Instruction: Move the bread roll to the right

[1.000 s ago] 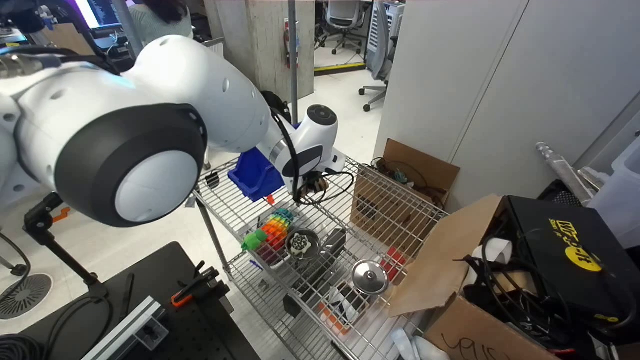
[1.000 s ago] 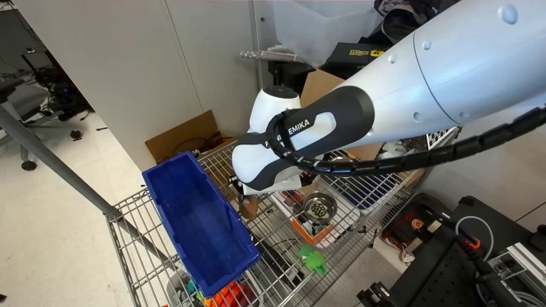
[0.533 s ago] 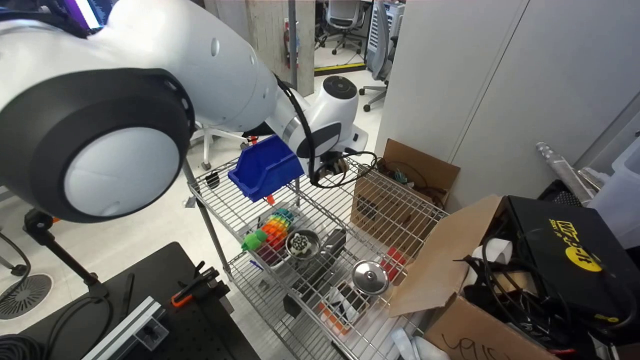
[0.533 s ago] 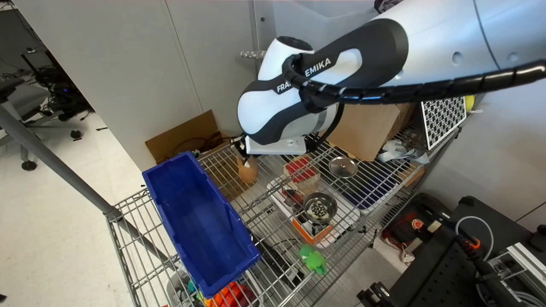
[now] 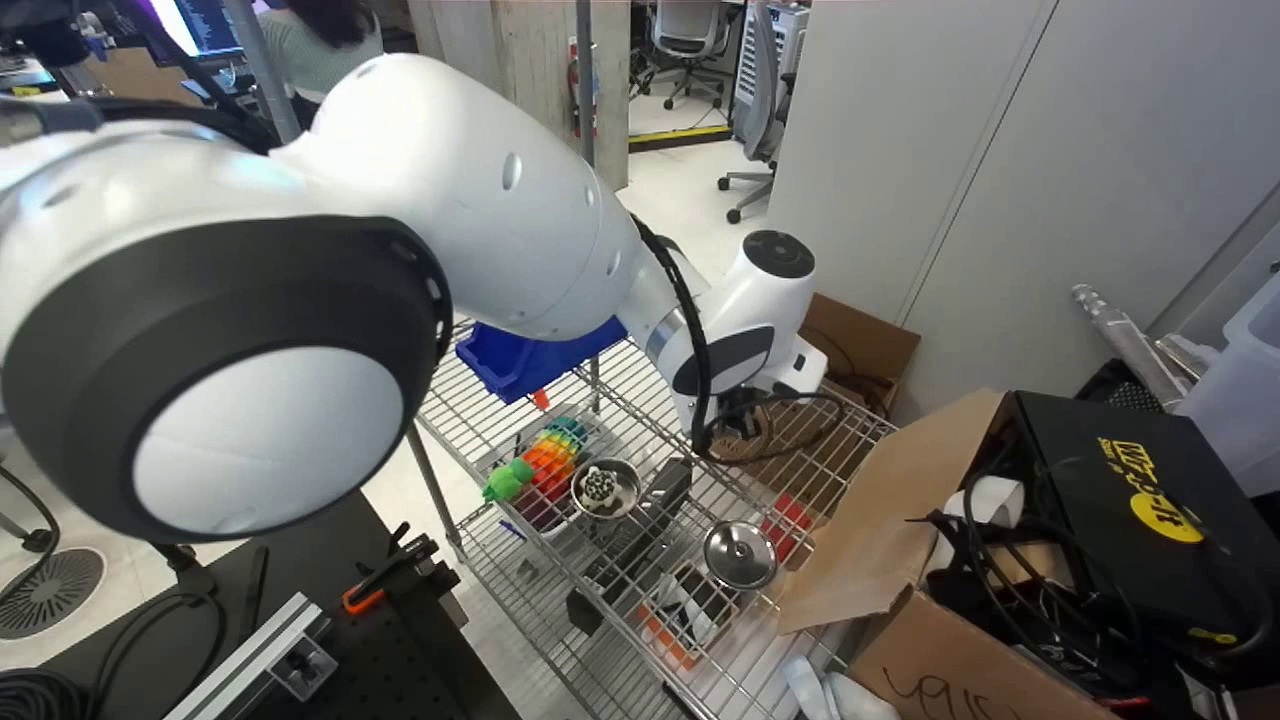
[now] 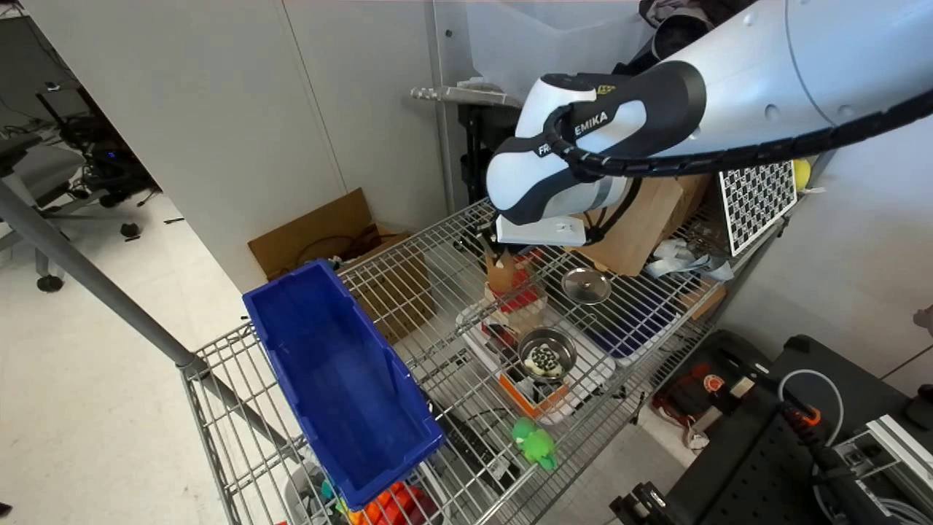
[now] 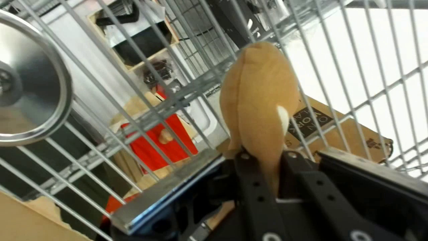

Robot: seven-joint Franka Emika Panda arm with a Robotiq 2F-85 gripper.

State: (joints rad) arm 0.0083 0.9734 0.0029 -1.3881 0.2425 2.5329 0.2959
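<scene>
A tan, rounded, soft-looking thing with a white patch [image 7: 260,97], taken as the bread roll, fills the middle of the wrist view. My gripper [image 7: 268,156] is shut on its narrow end, with a black finger on each side. The rest sticks out beyond the fingertips. In an exterior view the roll [image 6: 501,274] hangs below my gripper [image 6: 496,249], over the wire shelf and to the left of the metal lid. In another exterior view, cables and the wrist mostly hide the roll.
A wire shelf [image 7: 174,97] lies below. On it are a blue bin [image 6: 342,386], a metal lid [image 6: 586,285], a metal pot [image 6: 567,357] holding a spotted toy, and a green toy [image 6: 536,442]. A cardboard box with raised flaps [image 5: 880,520] stands at the shelf's end.
The gripper has carried the roll away from beside the blue bin toward the lid and the cardboard box. It rose, then came somewhat lower again in an exterior view.
</scene>
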